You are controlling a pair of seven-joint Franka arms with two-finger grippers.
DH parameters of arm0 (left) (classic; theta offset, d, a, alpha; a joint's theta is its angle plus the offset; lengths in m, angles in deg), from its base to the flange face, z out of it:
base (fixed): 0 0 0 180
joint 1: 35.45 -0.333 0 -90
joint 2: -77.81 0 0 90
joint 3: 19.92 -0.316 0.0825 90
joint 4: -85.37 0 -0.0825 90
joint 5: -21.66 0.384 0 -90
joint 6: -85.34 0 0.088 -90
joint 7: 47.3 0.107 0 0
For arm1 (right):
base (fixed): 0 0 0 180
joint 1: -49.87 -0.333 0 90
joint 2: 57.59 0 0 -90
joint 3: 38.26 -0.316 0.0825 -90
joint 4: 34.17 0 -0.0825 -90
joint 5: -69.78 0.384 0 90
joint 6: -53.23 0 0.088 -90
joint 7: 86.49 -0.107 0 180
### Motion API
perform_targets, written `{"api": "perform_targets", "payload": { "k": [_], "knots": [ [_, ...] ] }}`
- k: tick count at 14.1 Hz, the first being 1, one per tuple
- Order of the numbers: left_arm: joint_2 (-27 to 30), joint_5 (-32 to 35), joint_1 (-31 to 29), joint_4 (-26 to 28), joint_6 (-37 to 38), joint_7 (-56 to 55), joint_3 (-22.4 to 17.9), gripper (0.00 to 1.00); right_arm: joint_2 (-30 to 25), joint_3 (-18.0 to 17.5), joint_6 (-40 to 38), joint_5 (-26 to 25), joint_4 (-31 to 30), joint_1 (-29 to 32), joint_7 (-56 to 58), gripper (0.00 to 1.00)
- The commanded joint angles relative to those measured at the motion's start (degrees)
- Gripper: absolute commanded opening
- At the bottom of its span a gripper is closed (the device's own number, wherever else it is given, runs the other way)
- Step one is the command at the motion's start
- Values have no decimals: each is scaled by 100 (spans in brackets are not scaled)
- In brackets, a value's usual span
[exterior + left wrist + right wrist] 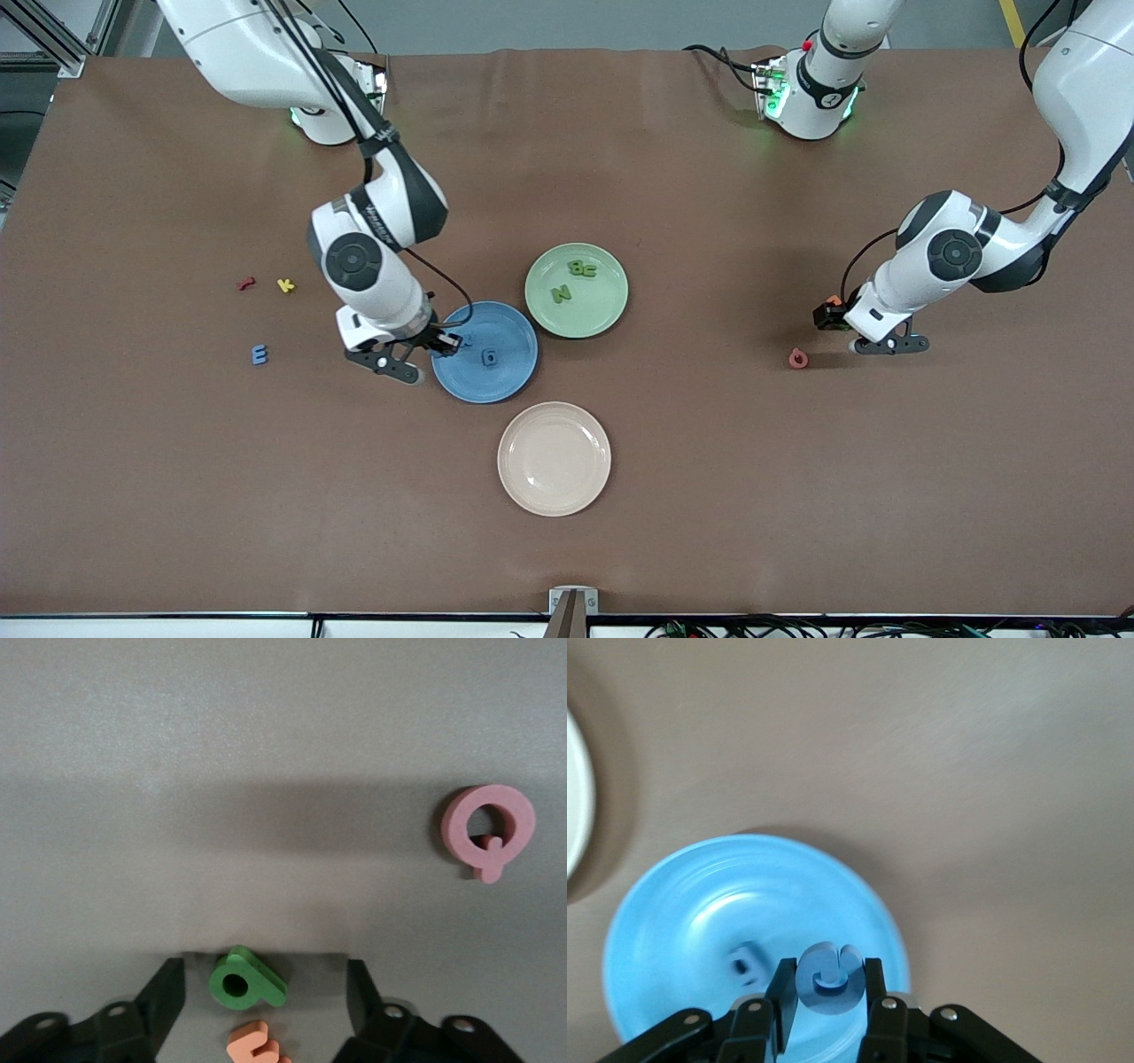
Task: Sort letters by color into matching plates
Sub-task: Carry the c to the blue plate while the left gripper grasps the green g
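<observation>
Right claw (826, 992) is over the blue plate (509, 377), at the rim toward the right arm's end, pinching a blue letter (827, 977) between its fingers. 1 more blue letter (488, 356) lies in that plate already, and a third blue one (259, 354) sits out on the bare table (177, 496) well toward the right arm's end, with a red letter (245, 283) and a yellow letter (285, 284) near it, farther from the front camera. The green plate (602, 319) touches the blue one or sits just beside it and holds 3 green letters (574, 276). The cream plate (555, 458), nearest the front camera, has nothing in it. At the left arm's end, the left claw (266, 988) is down at the table with its fingers spread on either side of a green letter (245, 978), not touching it. An orange letter (256, 1043) lies just beside that green one, crowding the gap, and a pink letter (488, 828) rests near but apart.
</observation>
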Motion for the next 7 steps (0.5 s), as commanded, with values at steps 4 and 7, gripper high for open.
{"api": "perform_targets", "payload": {
  "k": [4,7],
  "knots": [
    [-62,447,-43,103,-262,-87,-100,43,821,36,-44,-26,926,-623,-1138,0],
    [-62,474,-34,111,-298,-105,-171,28,1050,54,-18,-62,1164,-843,-1482,0]
  ]
}}
